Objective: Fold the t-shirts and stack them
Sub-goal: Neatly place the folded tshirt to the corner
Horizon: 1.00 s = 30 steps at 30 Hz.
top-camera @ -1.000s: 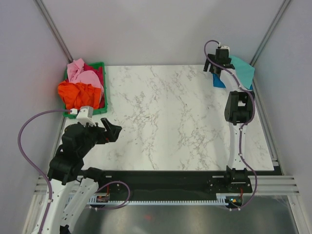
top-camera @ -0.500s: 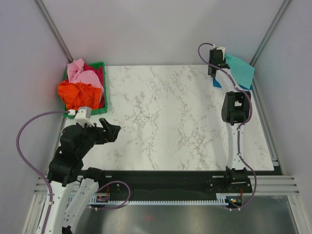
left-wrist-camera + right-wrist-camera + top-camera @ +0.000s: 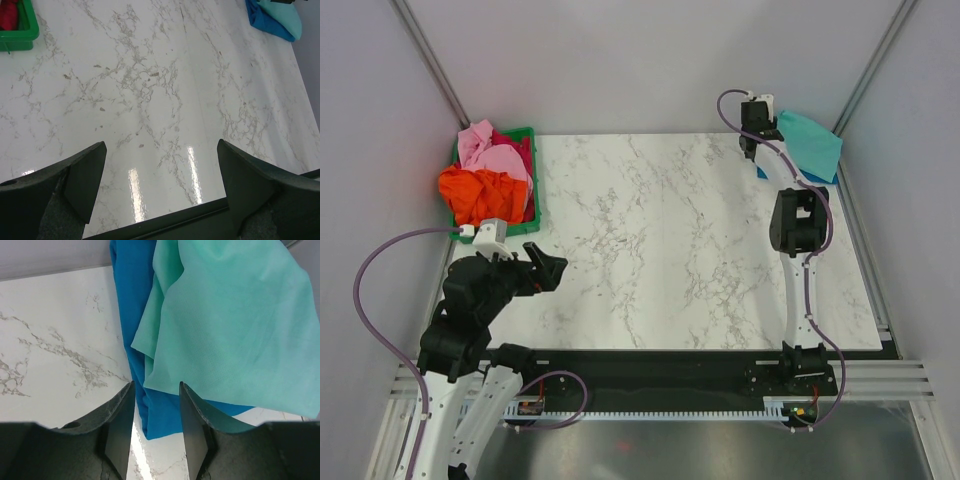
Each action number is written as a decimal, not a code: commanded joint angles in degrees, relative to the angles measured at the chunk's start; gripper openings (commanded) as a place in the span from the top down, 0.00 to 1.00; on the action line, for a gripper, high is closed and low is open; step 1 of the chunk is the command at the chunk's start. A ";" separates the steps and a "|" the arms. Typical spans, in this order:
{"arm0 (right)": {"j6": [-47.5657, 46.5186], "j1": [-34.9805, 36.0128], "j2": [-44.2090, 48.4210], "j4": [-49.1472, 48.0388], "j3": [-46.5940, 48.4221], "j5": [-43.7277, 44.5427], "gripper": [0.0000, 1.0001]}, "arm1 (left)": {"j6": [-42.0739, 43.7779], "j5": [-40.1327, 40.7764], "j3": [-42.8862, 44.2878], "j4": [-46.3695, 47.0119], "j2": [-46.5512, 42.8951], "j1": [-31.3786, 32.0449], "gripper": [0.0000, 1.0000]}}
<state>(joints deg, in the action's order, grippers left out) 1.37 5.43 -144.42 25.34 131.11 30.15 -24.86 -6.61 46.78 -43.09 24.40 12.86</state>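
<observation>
T-shirts are seen in two places on the desk. At the far right corner, a mint-teal shirt lies on top of a bright blue shirt. The blue cloth shows along the left and near edges of the mint one, and both are laid fairly flat, with soft creases across the mint cloth.

The right claw is held over the left edge of this pair, its arm stretched far along the right side of the desk. Its jaws are set narrow, with a gap left between them. In the wrist view, the blue edge and a strip of mint cloth are seen within that gap. Whether the cloth is pinched or only framed by the fingers cannot be told.

At the far left corner, a green crate is filled with crumpled shirts. An orange shirt is heaped at its near end, a pink shirt is bunched over the far end, and a red shirt shows along the right side. All three are unfolded and tangled together.

The left claw is held above the near left part of the desk, just short of the crate. Its jaws are spread wide, and nothing is gripped between them.
</observation>
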 commanded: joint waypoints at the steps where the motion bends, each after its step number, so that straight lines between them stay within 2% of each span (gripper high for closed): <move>1: -2.41 0.37 -1.30 0.32 3.10 3.60 0.52 | -0.63 -1.21 -0.11 2.40 -0.41 -0.38 0.00; 13: -3.12 0.37 -5.08 0.67 5.29 4.65 0.55 | -0.63 -1.21 -0.20 2.49 -0.85 -0.38 0.00; 15: -3.12 0.37 -5.17 0.67 5.38 5.27 0.59 | -0.63 -1.30 -0.20 2.40 -0.85 -0.38 0.00; 18: -2.95 0.28 -5.08 0.67 5.30 5.18 0.71 | -0.63 -1.21 -0.20 2.48 -0.76 -0.38 0.00; 19: -2.60 0.37 -4.65 0.67 5.12 5.09 0.79 | -0.63 -1.21 -0.29 2.49 -0.85 -0.38 0.00; 22: -2.16 0.28 -3.59 -0.12 4.86 4.39 0.90 | -0.63 -1.21 -0.20 2.48 -0.85 -0.38 0.00; 26: -1.72 0.37 -2.27 -0.82 4.51 3.34 0.90 | -0.63 -1.21 -0.20 2.48 -1.02 -0.38 0.01; 30: -1.89 0.46 -1.57 -1.43 4.33 2.81 0.82 | -0.63 -1.12 -0.29 2.49 -1.02 -0.47 0.00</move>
<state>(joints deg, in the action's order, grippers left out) -1.08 5.56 -149.51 25.36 133.45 33.76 -24.86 -6.61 46.72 -42.89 23.90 12.82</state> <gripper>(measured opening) 0.162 0.993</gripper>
